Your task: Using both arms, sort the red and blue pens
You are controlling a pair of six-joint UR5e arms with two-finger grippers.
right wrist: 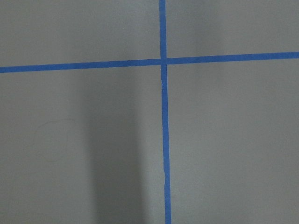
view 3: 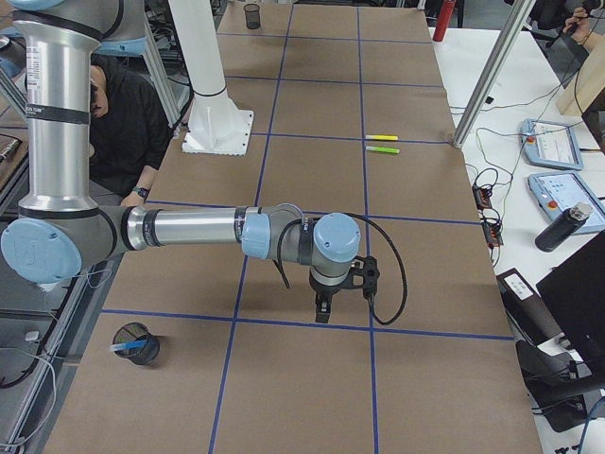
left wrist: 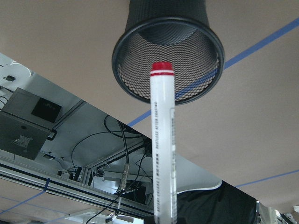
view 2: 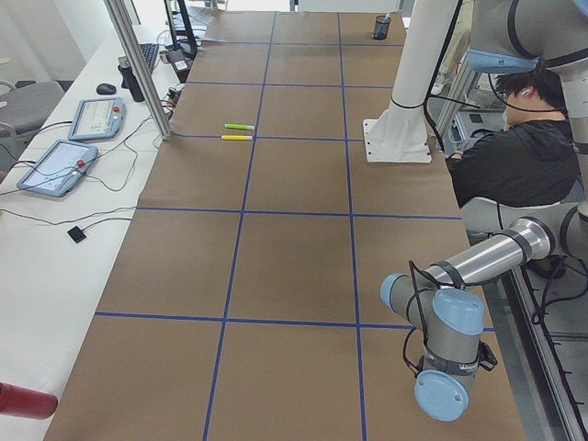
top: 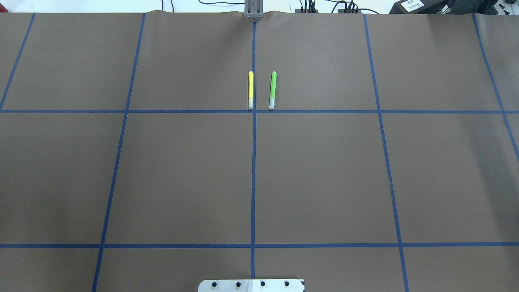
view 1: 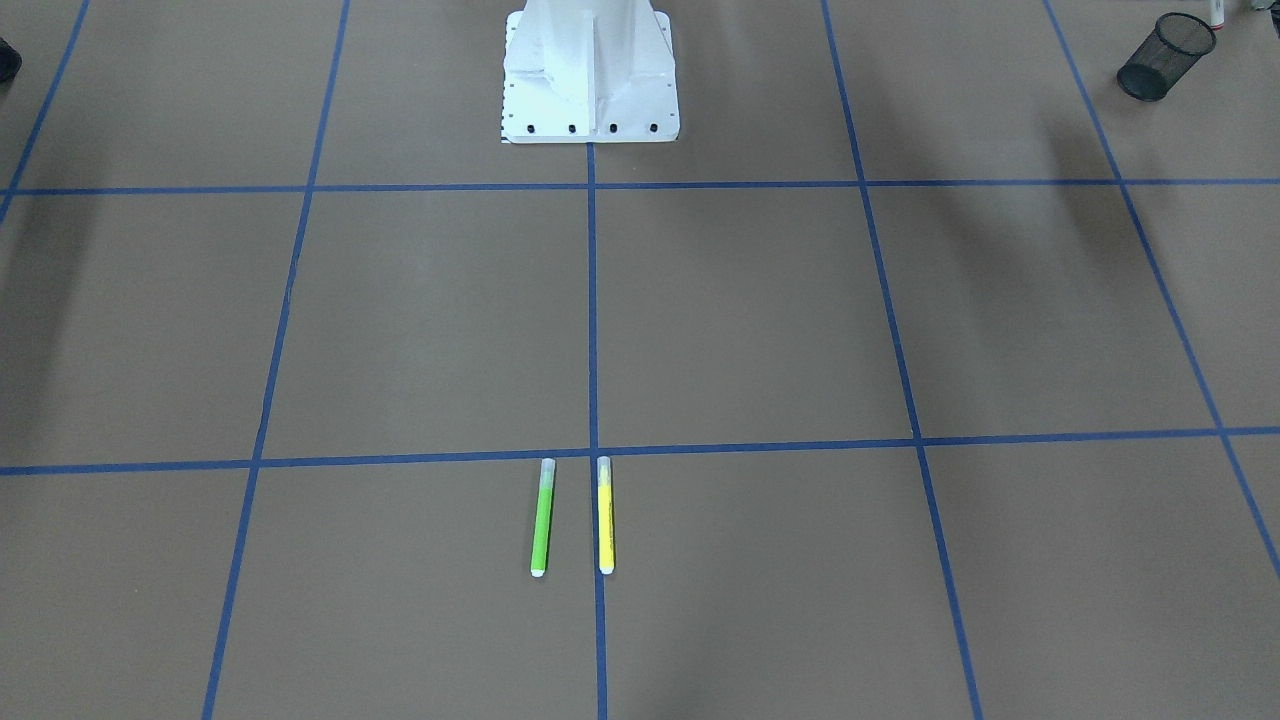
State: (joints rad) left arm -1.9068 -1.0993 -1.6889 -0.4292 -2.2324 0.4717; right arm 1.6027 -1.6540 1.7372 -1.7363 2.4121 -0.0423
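In the left wrist view the red pen [left wrist: 163,140], white-barrelled with a red end, hangs just above the mouth of a black mesh cup [left wrist: 140,42]. It sticks out from my left gripper, whose fingers are out of frame. That cup [view 1: 1165,55] stands at the table's corner, with the pen's tip [view 1: 1217,12] above it. The blue pen [view 3: 121,348] lies inside a second mesh cup [view 3: 135,344]. My right gripper [view 3: 323,314] points down well above the bare table, seen only from the side, so I cannot tell its state.
A green marker [top: 273,90] and a yellow marker [top: 251,90] lie side by side near the far middle of the table. The white pedestal [view 1: 590,75] stands at the robot's edge. A person [view 2: 514,147] sits beside it. Tablets [view 2: 57,167] lie on the side bench.
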